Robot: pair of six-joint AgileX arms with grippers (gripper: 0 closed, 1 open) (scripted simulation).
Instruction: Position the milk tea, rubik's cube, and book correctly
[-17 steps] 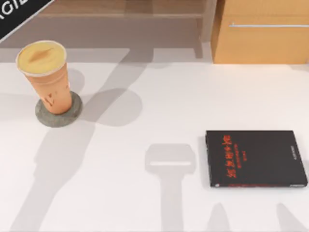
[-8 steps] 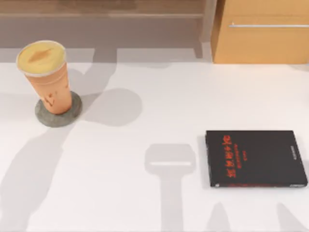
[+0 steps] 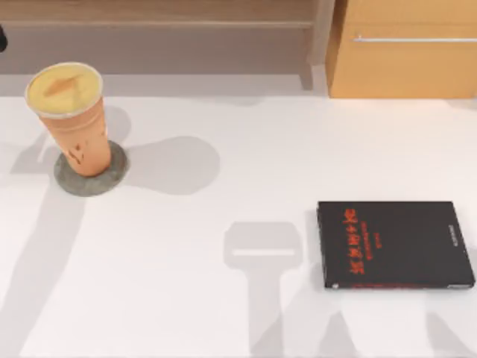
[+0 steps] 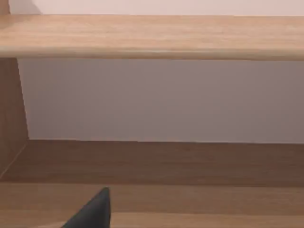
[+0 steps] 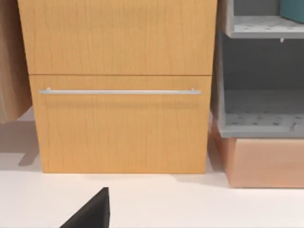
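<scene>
The milk tea (image 3: 68, 118) stood upright on a flat grey disc (image 3: 90, 170) at the table's (image 3: 223, 298) ten o'clock. A black book with red characters (image 3: 393, 245) lay flat near four o'clock. A wooden drawer cabinet (image 5: 121, 85) sat at one o'clock. Whether either gripper's jaws were released or clenched, I could not tell.

The milk tea (image 3: 72, 119) was orange-tan with a creamy yellow-orange top, a pale rim and small dark marks on its side, on a speckled grey disc (image 3: 91, 175). The worktop (image 3: 223, 194) was white. The flat book (image 3: 395, 244) was black with red characters. The drawer cabinet (image 5: 118, 85) was honey-coloured wood grain with a silver handle (image 5: 118, 91); a teal corner (image 5: 292, 9), possibly a book, showed above grey perforated shelves (image 5: 261, 118)
</scene>
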